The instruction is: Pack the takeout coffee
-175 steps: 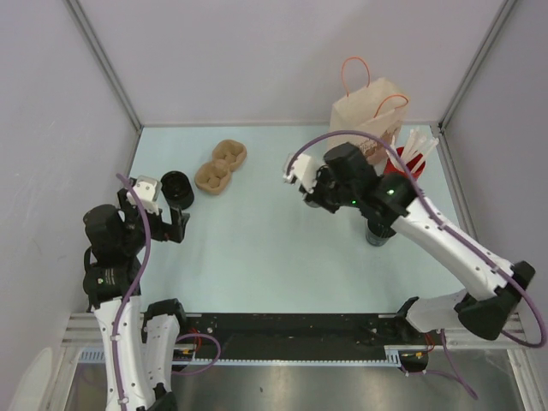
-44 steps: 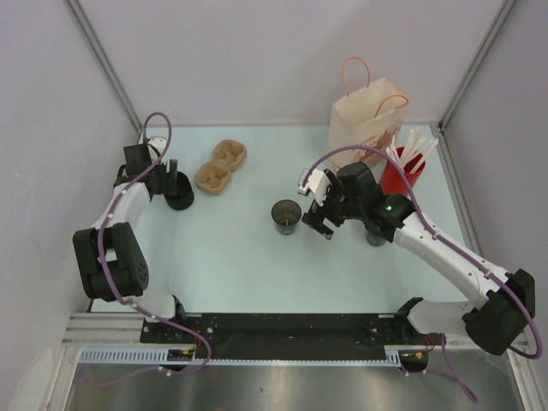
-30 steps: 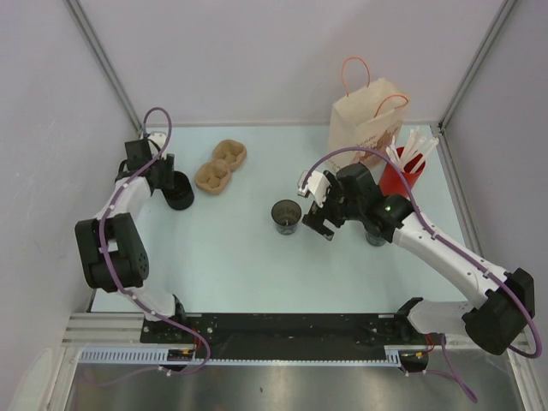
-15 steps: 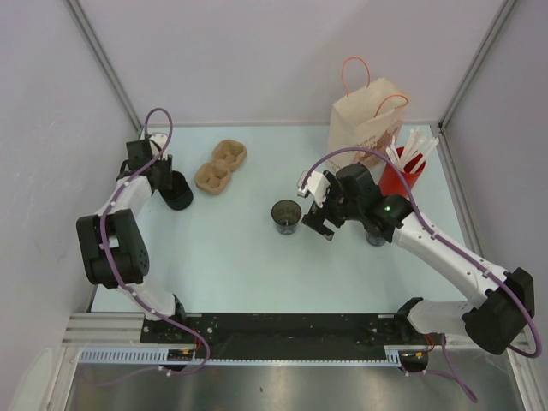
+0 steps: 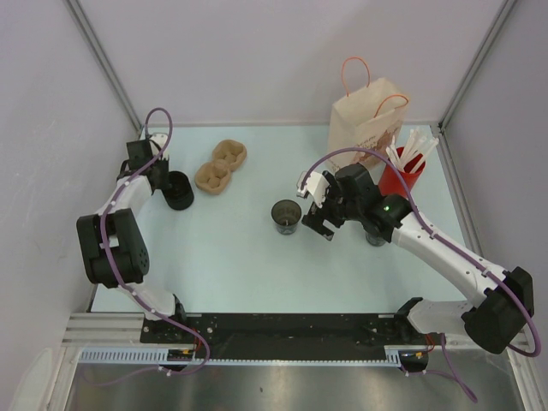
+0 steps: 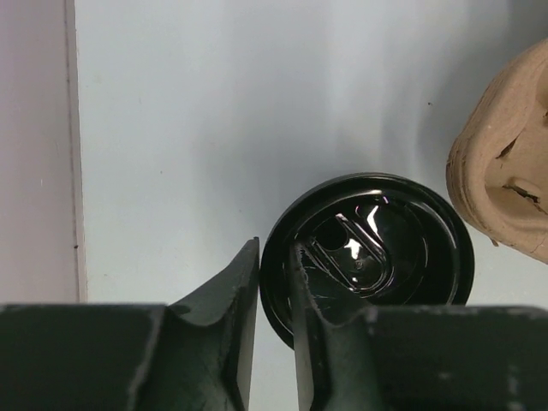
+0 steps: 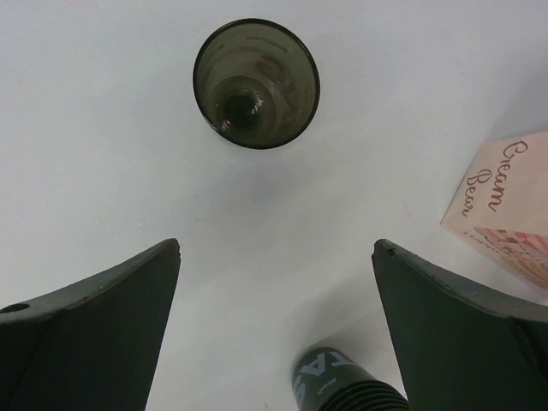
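The takeout coffee [image 5: 178,190], a short black cup under a ringed black lid, stands upright near the far left corner of the table [image 5: 240,265]. In the left wrist view the takeout coffee [image 6: 368,248] shows its lid from above, with a small raised tab at the centre.

The left claw [image 5: 163,178] sits at the cup's left side. Up close, the left claw [image 6: 274,248] is narrowed to a slim gap with the left rim of the lid in it, one finger outside the cup wall and the other over the lid. It looks like a pinch on that rim, though the angle does not show how firmly the pads bear on it.

Just right of the coffee lies a brown moulded cup carrier [image 5: 221,165], apart from the cup; its edge fills the right side of the left wrist view [image 6: 505,188].

Near the table's middle an open dark cup [image 5: 286,216] stands upright without a lid. The right claw [image 5: 315,223] hangs just beside it, spread wide and holding nothing, with that open dark cup [image 7: 256,83] ahead of its fingers.

A ribbed dark cup [image 7: 342,381] stands below the right arm. A paper bag [image 5: 368,120] lettered "Cream Bean" stands at the far right, with a red cup of white sticks [image 5: 398,175] beside it.
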Available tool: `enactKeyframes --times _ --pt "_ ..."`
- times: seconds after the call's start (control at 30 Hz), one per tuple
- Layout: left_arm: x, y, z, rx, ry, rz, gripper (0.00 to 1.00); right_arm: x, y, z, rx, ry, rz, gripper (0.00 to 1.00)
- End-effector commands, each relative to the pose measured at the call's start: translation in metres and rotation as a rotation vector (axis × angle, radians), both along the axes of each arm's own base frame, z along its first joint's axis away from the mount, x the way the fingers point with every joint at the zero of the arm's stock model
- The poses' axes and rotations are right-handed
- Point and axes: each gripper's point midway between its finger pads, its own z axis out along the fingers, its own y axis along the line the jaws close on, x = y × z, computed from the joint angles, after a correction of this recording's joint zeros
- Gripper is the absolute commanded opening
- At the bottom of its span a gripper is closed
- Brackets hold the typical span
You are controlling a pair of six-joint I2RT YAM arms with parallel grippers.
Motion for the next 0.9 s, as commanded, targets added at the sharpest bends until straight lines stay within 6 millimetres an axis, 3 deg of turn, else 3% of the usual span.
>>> enactKeyframes --times 0.0,0.27,0.63,0.77,0.87 --pt "0.014 -0.003 0.021 -0.014 -0.064 -0.007 0.20 0.006 0.004 0.006 0.011 -0.041 0.000 1.00" --pt "0.014 -0.006 0.033 -0.015 -0.075 -0.023 0.00 0.006 0.003 0.004 0.007 -0.040 -0.005 1.00" --pt "0.009 -0.022 0.066 -0.048 -0.115 -0.116 0.00 0.007 0.002 0.002 -0.001 -0.044 0.002 1.00" --pt "-0.009 -0.049 0.077 -0.137 -0.069 -0.233 0.00 0.005 0.002 0.003 -0.016 -0.065 0.028 1.00" --pt "-0.028 -0.068 0.089 -0.169 -0.037 -0.309 0.00 0.001 0.004 0.018 -0.018 -0.139 0.068 1.00"
